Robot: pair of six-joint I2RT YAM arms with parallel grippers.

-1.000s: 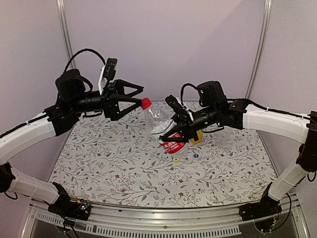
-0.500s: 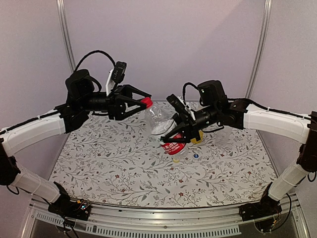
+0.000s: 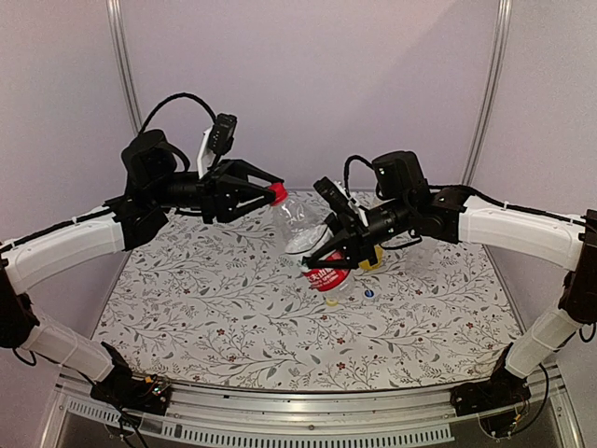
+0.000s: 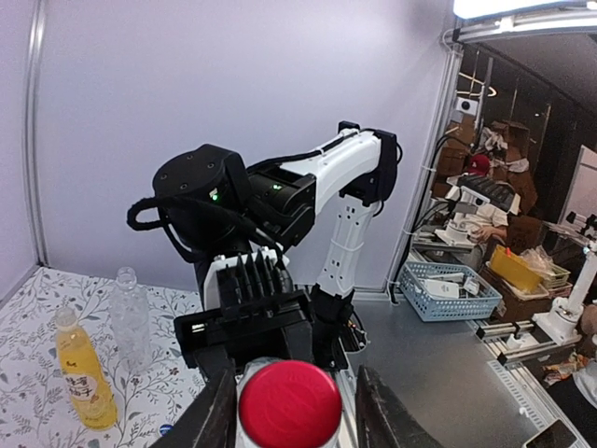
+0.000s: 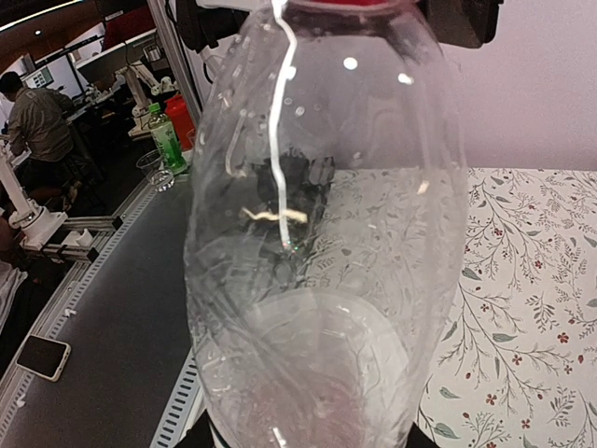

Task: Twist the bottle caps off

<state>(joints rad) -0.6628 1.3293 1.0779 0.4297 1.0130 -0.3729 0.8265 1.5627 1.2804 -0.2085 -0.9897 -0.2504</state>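
Red cap (image 3: 276, 193) still on the labelled bottle (image 3: 300, 227), clamped aloft by the right gripper (image 3: 334, 250); left gripper (image 4: 291, 411) straddles it (grip unclear). Yellow cap (image 3: 331, 301) and blue cap (image 3: 368, 293) lie on the table (image 3: 205, 308): one left.

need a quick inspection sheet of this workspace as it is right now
surface: floral table cover, flat
job's things: labelled bottle held tilted, red cap on; yellow cap and blue cap loose on the cover; orange drink bottle and clear bottle upright, uncapped
clutter: nothing seen
grippers: left gripper straddles red cap, contact unclear; right gripper shut on labelled bottle
cables: black cable looped above left arm
surroundings: blue basket, another rig beyond
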